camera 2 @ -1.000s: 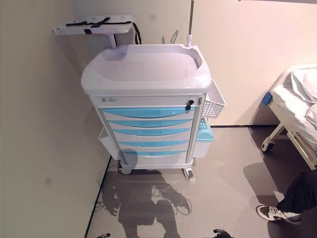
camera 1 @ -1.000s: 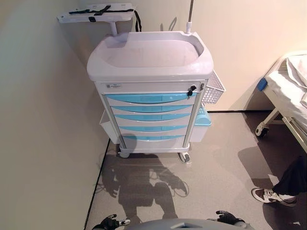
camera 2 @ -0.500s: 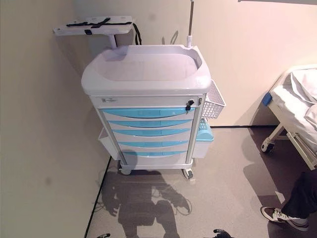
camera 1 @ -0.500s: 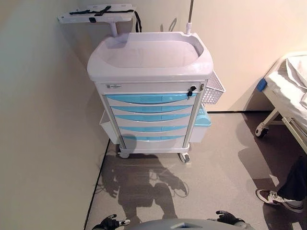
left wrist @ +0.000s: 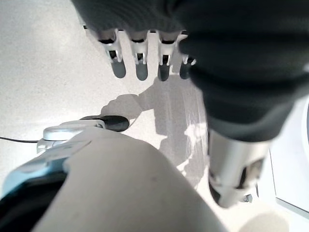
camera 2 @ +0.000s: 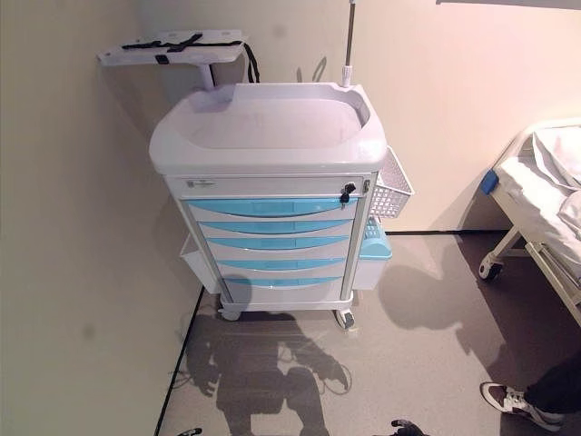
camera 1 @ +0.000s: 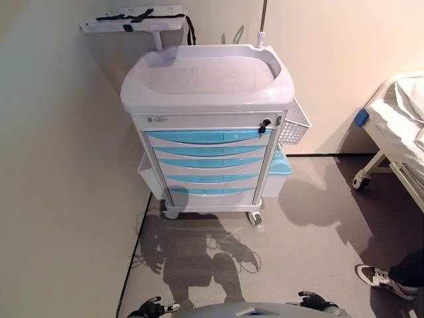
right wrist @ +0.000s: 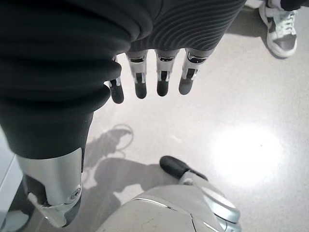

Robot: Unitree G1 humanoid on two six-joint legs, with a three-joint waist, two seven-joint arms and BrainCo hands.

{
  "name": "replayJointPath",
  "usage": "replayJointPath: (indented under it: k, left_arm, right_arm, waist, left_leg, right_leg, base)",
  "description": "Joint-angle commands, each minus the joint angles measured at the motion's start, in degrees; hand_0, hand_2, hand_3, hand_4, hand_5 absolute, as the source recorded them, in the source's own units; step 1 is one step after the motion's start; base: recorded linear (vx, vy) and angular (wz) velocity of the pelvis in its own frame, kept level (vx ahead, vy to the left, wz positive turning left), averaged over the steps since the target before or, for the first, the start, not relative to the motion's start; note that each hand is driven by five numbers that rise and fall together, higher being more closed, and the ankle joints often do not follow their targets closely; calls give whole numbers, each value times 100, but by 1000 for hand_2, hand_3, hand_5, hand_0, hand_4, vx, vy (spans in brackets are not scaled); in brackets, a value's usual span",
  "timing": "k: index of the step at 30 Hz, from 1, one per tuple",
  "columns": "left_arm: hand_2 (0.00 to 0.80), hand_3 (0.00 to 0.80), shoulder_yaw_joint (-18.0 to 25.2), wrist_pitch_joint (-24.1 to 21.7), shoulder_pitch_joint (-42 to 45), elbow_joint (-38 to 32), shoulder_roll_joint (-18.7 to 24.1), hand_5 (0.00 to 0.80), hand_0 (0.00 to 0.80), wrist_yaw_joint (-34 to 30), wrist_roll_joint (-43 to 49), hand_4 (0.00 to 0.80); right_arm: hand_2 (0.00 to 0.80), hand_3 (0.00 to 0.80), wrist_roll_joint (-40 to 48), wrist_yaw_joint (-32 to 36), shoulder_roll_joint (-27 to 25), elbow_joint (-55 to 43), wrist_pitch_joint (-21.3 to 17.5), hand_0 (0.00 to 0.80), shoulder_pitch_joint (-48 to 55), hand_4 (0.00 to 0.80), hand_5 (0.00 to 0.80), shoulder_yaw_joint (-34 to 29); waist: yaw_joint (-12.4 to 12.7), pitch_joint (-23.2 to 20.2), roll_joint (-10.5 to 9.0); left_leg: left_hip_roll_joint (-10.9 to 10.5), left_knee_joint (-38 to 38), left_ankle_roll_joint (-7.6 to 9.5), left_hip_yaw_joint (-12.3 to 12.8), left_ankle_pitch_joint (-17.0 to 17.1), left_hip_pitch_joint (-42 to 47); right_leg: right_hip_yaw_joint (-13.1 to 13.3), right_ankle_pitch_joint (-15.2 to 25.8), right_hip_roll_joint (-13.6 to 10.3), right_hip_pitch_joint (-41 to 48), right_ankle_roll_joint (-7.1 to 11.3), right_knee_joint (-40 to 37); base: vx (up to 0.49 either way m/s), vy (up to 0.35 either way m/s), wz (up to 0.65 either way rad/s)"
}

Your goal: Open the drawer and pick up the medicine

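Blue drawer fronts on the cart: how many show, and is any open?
5, stacked under the cart top: top drawer, second, third, fourth, bottom. All are shut; none looks hidden.

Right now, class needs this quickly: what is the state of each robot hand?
Left hand: open, fingers straight, holding nothing.
Right hand: open, fingers straight, holding nothing.
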Motion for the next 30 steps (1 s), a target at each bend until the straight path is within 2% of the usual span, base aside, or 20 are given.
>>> replayJointPath:
  k: [1, 13, 18, 20, 21, 30]
  left_arm:
    - [0, 0, 152, -21, -344, 283, -19, 0, 0, 31, 24, 0]
    - [0, 0, 266, -132, -558, -213, 88, 0, 0, 161, -512, 0]
    - [0, 0, 368, -346, -798, -1116, 219, 0, 0, 343, -1237, 0]
    - [0, 0, 398, -377, -839, -1246, 238, 0, 0, 358, -1365, 0]
    - [0, 0, 442, -488, -957, -1728, 317, 0, 0, 431, -1728, 0]
    - [0, 0, 353, -768, -1546, -3084, 489, 0, 0, 658, -2704, 0]
  right_arm:
    - [0, 0, -72, -27, 44, 143, -7, 0, -240, 0, 0, 207]
    - [0, 0, 86, -100, -64, 85, -5, 0, -351, 0, 0, 99]
    - [0, 0, 209, -189, -169, -22, -52, 0, -530, 0, 0, 114]
    - [0, 0, 224, -203, -174, -50, -55, 0, -568, 0, 0, 126]
    - [0, 0, 258, -246, -221, -108, -71, 0, -663, 0, 0, 148]
    - [0, 0, 501, -363, -386, -364, -106, 0, -1009, 0, 0, 195]
  waist:
    - [18, 79, -272]
    - [-14, 294, -252]
    - [-27, 607, -200]
    - [-35, 659, -197]
    - [-45, 809, -198]
    - [-161, 1219, -184]
  left_leg:
    - [-549, -9, 262, 47, -32, -213]
    - [-557, -9, 309, -12, 24, -350]
    - [-562, 89, 350, -26, 133, -737]
    - [-564, 151, 355, -21, 134, -833]
    - [-581, 345, 365, -3, 132, -1117]
    - [-697, 956, 404, 29, 121, -2100]
  right_leg:
    - [-200, -218, 0, 129, 363, 57]
    - [-196, -185, -17, -12, 314, 66]
    - [-189, -296, -62, -570, 236, 536]
    - [-190, -305, -70, -677, 231, 617]
    - [-196, -348, -72, -983, 213, 856]
    - [-114, -533, -164, -2057, 172, 1706]
  base:
    - [0, 0, 0]
    - [-3, 1, 0]
    - [-78, 12, 0]
    - [-86, 5, -1]
    - [-133, 5, 0]
    - [-78, 15, -4]
